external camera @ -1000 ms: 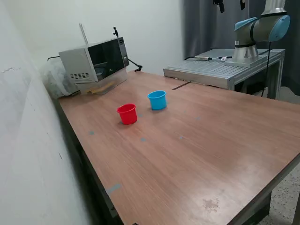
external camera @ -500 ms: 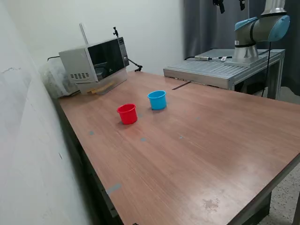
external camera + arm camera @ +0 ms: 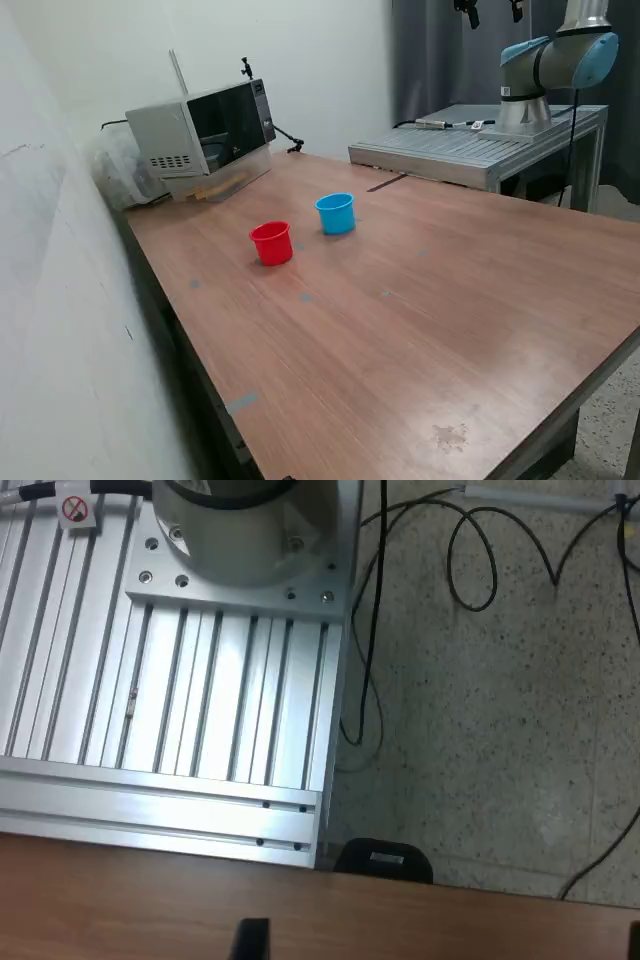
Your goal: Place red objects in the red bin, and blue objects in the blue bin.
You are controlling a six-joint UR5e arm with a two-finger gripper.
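The red bin (image 3: pixel 271 242), a small red cup, stands upright on the wooden table (image 3: pixel 420 330). The blue bin (image 3: pixel 336 213), a light-blue cup, stands just beside it on the exterior view's right. No red or dark-blue cubes show in either view. My gripper (image 3: pixel 491 8) hangs high at the top edge of the exterior view, far from both cups, above the arm's metal base plate. In the wrist view its two dark fingertips (image 3: pixel 250 940) show wide apart with nothing between them, so the gripper (image 3: pixel 440 948) is open and empty.
A microwave (image 3: pixel 203 128) sits at the table's far corner near the wall. The arm's base (image 3: pixel 545 75) stands on a ribbed aluminium plate (image 3: pixel 180 710) next to the table. Black cables (image 3: pixel 470 560) lie on the speckled floor.
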